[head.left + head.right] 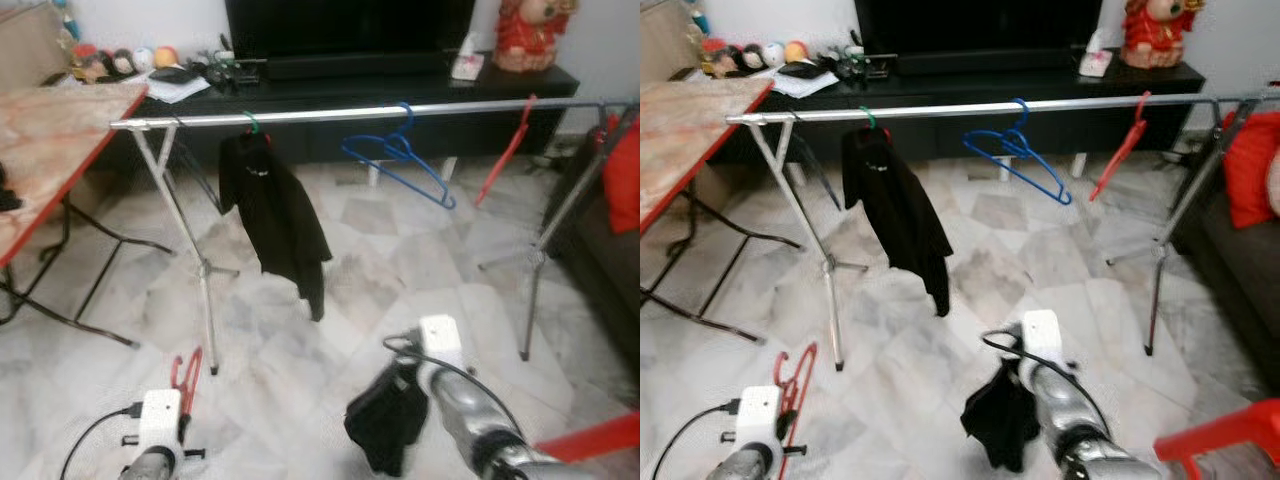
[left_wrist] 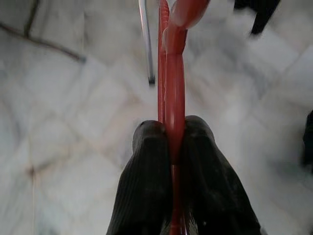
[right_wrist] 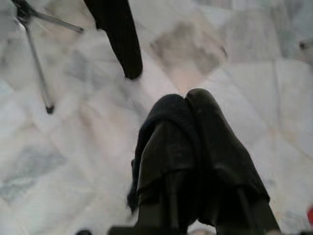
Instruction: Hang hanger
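Observation:
A silver clothes rail (image 1: 330, 114) spans the room. On it hang a black garment (image 1: 275, 215) on a green hanger, an empty blue hanger (image 1: 400, 160) and an empty red hanger (image 1: 505, 150). Low at the front left, my left gripper (image 2: 171, 134) is shut on another red hanger (image 1: 187, 375), which rises from between its fingers (image 2: 146, 181). Front right, my right gripper (image 3: 183, 105) is shut on a black cloth (image 1: 385, 420) that droops below it.
A marble-topped folding table (image 1: 45, 160) stands on the left. A dark TV cabinet (image 1: 360, 90) runs behind the rail. On the right are a dark sofa with a red cushion (image 1: 622, 175) and a red object (image 1: 590, 438). The rail's legs (image 1: 205, 275) stand ahead.

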You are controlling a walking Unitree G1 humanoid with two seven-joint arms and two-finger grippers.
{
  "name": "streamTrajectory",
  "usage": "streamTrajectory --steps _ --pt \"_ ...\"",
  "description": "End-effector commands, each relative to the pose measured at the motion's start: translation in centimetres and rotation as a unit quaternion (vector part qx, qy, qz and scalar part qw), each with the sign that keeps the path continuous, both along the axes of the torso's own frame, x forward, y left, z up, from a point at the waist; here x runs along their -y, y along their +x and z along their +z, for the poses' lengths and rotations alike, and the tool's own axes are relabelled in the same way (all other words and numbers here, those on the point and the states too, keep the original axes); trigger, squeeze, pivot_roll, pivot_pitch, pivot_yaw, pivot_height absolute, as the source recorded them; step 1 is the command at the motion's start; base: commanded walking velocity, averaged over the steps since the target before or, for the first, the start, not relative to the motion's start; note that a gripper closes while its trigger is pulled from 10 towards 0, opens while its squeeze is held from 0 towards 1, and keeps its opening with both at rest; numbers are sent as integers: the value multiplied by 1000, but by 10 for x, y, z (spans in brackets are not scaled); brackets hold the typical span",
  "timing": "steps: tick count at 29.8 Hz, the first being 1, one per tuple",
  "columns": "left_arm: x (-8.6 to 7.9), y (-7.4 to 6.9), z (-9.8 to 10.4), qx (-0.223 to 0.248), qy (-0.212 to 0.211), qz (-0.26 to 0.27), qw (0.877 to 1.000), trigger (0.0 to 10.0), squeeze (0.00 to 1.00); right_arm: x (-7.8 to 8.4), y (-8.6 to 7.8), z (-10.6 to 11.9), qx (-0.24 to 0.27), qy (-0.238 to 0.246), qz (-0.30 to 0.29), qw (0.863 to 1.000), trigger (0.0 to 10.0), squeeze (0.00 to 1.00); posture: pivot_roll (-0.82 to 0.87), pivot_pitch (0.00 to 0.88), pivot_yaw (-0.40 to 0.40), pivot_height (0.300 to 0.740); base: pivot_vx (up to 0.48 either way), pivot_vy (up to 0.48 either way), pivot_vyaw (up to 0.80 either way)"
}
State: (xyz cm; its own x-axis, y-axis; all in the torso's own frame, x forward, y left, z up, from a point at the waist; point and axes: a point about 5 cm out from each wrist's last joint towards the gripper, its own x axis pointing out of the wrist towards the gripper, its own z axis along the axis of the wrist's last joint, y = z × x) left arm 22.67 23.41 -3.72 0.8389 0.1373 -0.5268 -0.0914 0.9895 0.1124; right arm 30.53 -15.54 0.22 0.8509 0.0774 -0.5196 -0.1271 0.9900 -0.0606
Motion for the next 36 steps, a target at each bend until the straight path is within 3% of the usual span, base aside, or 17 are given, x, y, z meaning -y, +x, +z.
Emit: streamTrajectory --steps 1,5,7,8,9,11,15,20,21,24,28,32,36 --pt "1 8 9 26 -1 -28 999 10000 0 3 10 12 27 -10 10 1000 10000 0 -56 0 59 740 0 0 0" --pt "1 16 19 52 -11 -59 997 10000 0 0 16 18 35 -34 38 998 10000 0 -57 0 57 740 0 0 0" --pt "13 31 45 106 -31 -147 983 10000 0 -5 26 30 56 -61 71 994 10000 0 -54 0 55 740 0 0 0" --pt "19 34 53 114 -34 -179 977 10000 0 -5 29 34 59 -60 70 994 10000 0 -49 0 54 740 0 0 0" --pt "19 34 53 114 -34 -179 977 10000 0 -5 29 34 59 -60 70 994 10000 0 -49 0 54 740 0 0 0" --pt "28 38 65 115 -30 -244 962 10000 0 -7 34 40 64 -62 72 993 10000 0 -49 0 54 740 0 0 0" --pt "39 35 79 98 -53 -334 936 10000 0 -11 45 54 79 -87 94 989 10000 0 -48 0 56 740 0 0 0" --pt "40 32 83 92 -57 -341 934 10000 0 -11 45 55 79 -89 97 988 10000 0 -48 0 56 740 0 0 0" --pt "43 30 96 76 -67 -386 917 10000 0 -16 55 69 95 -77 106 987 10000 0 -55 0 58 740 0 0 0" --pt "47 26 107 49 -69 -433 897 10000 0 -23 63 83 112 -76 121 983 10000 0 -53 0 58 740 0 0 0" --pt "47 20 110 16 -85 -461 883 10000 0 -32 68 93 123 -70 132 981 10000 0 -50 0 58 740 0 0 0" --pt "54 9 113 -19 -101 -500 860 10000 0 -40 70 97 120 -64 146 980 10000 0 -48 0 60 740 0 0 0" --pt "57 8 118 -27 -103 -511 853 10000 0 -45 71 99 121 -69 159 977 10000 0 -47 0 62 740 0 0 0"
